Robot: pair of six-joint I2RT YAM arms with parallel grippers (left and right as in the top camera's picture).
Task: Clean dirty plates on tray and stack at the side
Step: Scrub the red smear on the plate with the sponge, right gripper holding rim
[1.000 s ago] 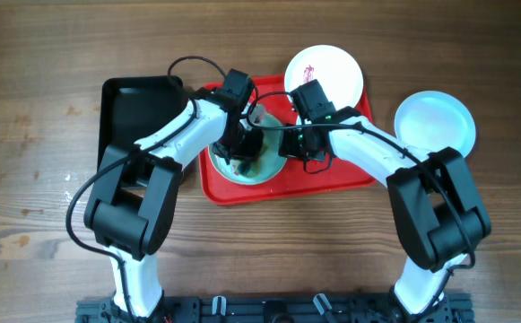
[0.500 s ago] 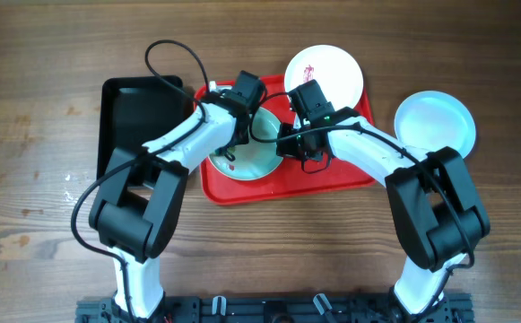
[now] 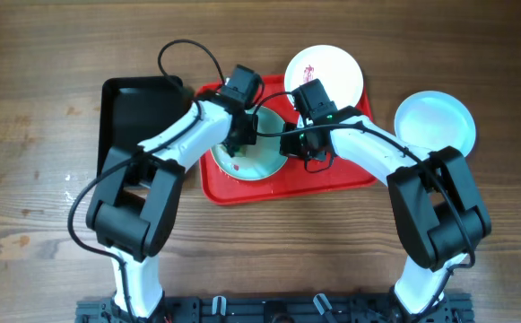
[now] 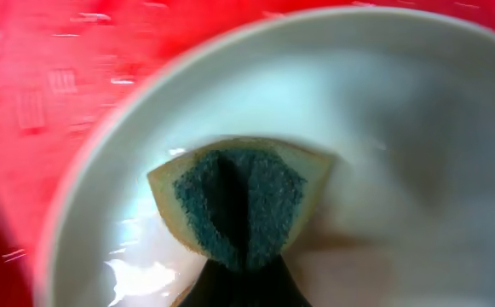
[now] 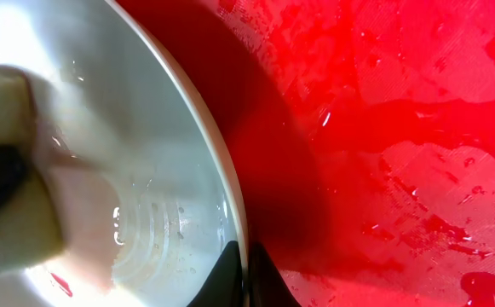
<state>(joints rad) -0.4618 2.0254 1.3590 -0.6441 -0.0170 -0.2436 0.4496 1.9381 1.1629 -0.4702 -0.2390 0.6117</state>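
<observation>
Overhead: the left claw, clenched on the sponge, has swept back down over the mint plate, which lies beneath it on the red tray. Red specks remain, so scrubbing isn't finished. Left wrist: the sponge folds against the plate's wet floor. Right wrist: the right claw pinches the plate's rim, steadying it.

tray: bright red, glossy wet patches
mint plate: pale mint-green, small red specks at its 8 o'clock
white plate: white, dark red streak at its 9 o'clock
pale plate: bluish-white, at 3 o'clock of the tray
sponge: teal-blue scrub face, tan-yellow body
side tray: black
table: brown wood grain
</observation>
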